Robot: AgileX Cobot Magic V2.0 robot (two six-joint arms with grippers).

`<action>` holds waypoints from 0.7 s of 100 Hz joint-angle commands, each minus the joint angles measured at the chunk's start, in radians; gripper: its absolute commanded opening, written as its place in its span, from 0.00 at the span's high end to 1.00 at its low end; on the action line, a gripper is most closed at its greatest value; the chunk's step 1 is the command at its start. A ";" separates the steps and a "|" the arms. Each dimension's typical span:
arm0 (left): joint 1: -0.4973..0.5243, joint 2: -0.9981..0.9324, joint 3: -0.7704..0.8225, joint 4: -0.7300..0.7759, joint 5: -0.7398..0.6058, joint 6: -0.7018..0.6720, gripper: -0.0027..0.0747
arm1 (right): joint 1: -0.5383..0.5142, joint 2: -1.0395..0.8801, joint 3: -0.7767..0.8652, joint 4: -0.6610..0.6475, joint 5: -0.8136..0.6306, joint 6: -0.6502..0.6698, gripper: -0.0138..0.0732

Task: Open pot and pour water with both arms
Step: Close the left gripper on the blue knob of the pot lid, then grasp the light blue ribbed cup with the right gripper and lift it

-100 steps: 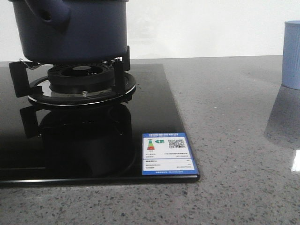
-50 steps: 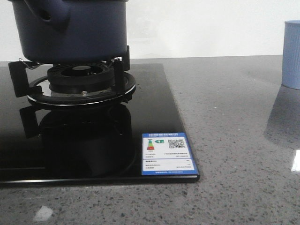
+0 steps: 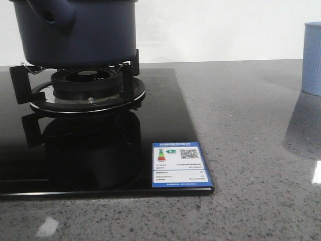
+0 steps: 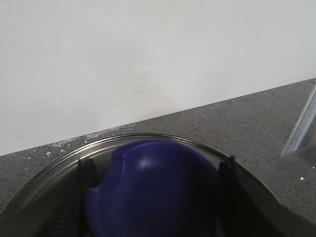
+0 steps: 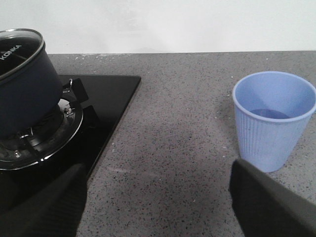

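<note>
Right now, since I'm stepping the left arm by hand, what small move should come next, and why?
Probably close the left end effector firmly on the lid knob, then lift straight up. Its fingers flank the knob, though I cannot tell if they grip it, and the lid is on the pot. The right end effector is open near the cup.

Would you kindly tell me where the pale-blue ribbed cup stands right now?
The cup stands upright on the grey countertop at the front view's far right, well apart from the black stove.
</note>
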 commanded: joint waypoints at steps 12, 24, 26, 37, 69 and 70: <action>-0.006 -0.036 -0.035 0.001 -0.071 -0.003 0.51 | 0.002 0.007 -0.038 0.007 -0.065 -0.010 0.22; -0.001 -0.063 -0.035 0.003 -0.073 -0.003 0.51 | 0.002 0.007 -0.038 -0.042 -0.072 -0.010 0.22; 0.000 -0.070 -0.035 0.003 -0.073 -0.003 0.51 | 0.002 0.007 -0.038 -0.056 -0.075 -0.010 0.22; 0.028 -0.118 -0.035 0.003 -0.075 -0.003 0.51 | -0.004 0.007 -0.038 -0.119 -0.084 -0.010 0.22; 0.185 -0.290 -0.035 0.003 -0.065 -0.003 0.51 | -0.081 0.007 0.053 -0.145 -0.188 0.005 0.22; 0.193 -0.293 -0.035 0.003 -0.065 -0.003 0.51 | -0.081 0.007 0.062 -0.145 -0.199 0.009 0.22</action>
